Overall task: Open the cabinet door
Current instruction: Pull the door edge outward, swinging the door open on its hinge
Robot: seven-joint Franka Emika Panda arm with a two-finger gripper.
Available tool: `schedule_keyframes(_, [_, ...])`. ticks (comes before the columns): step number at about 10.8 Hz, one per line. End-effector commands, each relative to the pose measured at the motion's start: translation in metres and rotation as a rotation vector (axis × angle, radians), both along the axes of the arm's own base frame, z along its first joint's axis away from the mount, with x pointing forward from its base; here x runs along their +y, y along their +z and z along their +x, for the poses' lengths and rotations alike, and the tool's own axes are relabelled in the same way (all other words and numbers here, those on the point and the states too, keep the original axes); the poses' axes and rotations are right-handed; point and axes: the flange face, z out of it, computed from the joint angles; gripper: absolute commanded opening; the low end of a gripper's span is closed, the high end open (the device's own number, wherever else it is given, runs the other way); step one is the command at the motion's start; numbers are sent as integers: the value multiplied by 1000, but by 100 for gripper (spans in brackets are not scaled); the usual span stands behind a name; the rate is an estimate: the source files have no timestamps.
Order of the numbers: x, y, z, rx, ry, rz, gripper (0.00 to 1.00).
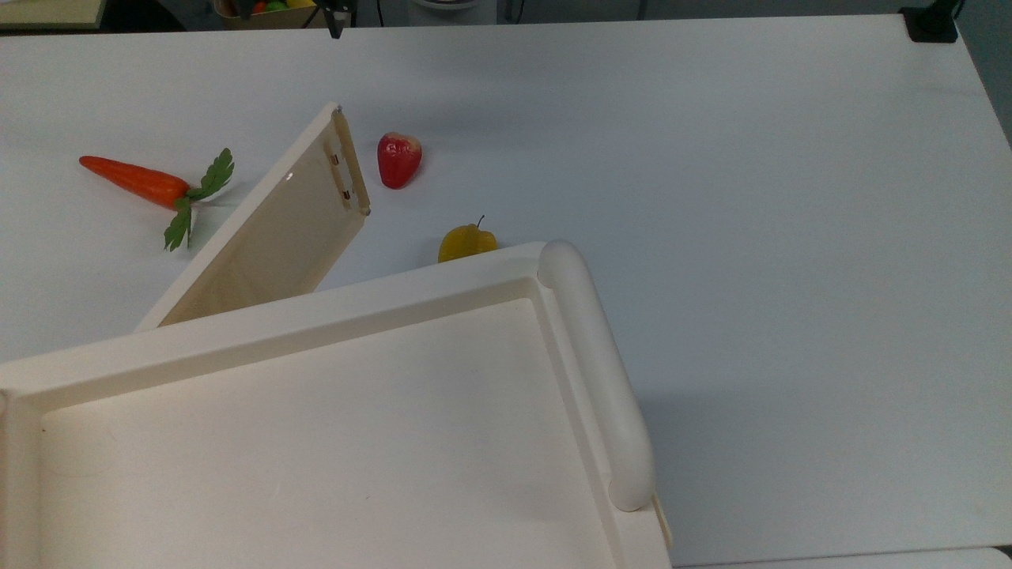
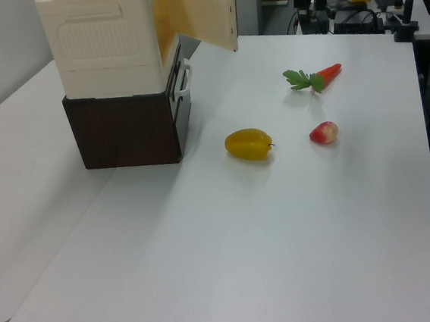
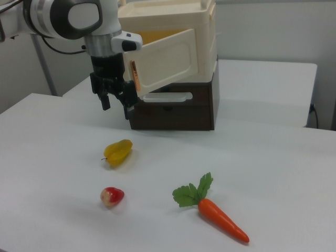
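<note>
Lying nearest the right view's camera on the white bench [image 3: 283, 168], a plastic carrot [image 3: 220, 219] with crinkled green leaves points away from the cabinet, with a small red strawberry-like toy fruit [image 3: 112, 196] and a waxy yellow toy fruit [image 3: 117, 151] scattered farther back, seemingly bystanders to the job rather than part of it. Beyond them the robot's jaws [image 3: 116, 102] hang spread apart with nothing between the fingers, held well away from the free edge of the cabinet door [image 3: 165, 59] and touching neither it nor the bench. That door, a thin cream-beige panel with a shallow pressed rectangle on its outer face, stands swung well out from the cream unit [image 3: 178, 21] on its hinge; the top view shows two small metal fasteners near its free edge [image 1: 341, 175], probably the catch that meets the body when it closes. The unit itself is smooth moulded plastic with a wide recessed tray-like top [image 1: 316, 442] and a thick rounded bar [image 1: 597, 371] along one side, and it sits on a dark wood-grain base [image 2: 124, 129] that lifts the door clear of the bench so it can swing freely. Judged from the wide gap at the opening, the door counts as open, and the empty jaws suggest the arm has no further hold to keep.
</note>
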Motion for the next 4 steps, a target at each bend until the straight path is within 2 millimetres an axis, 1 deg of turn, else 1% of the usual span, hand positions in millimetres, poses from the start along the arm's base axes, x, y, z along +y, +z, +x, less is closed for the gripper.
schedule_keyframes(1, [-1, 4, -6, 1, -14, -19, 100])
schedule_keyframes(3, [-4, 12, -1, -18, -18, -27, 100])
schedule_keyframes(4, [-8, 11, -1, -18, -24, -26, 100])
